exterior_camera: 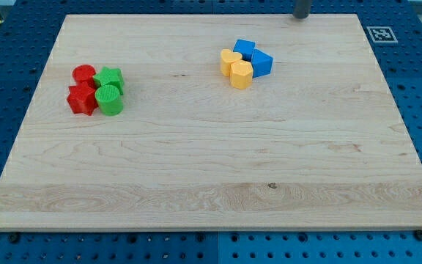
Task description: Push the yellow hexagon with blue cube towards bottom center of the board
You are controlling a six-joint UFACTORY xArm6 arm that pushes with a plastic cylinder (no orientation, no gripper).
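Note:
A yellow hexagon (241, 74) sits on the wooden board (211, 176) right of centre near the view's top. A blue triangular block touches its right side. A blue cube (245, 49) lies just behind them, and a yellow heart-like block (229, 60) touches the hexagon's left. My tip (300, 16) is at the board's top edge, up and to the right of this cluster, apart from it.
At the view's left is a second cluster: a red cylinder (84, 74), a red star-like block (82, 99), a green star-like block (110, 78) and a green cylinder (110, 99). A marker tag (379, 34) lies off the board's top right corner.

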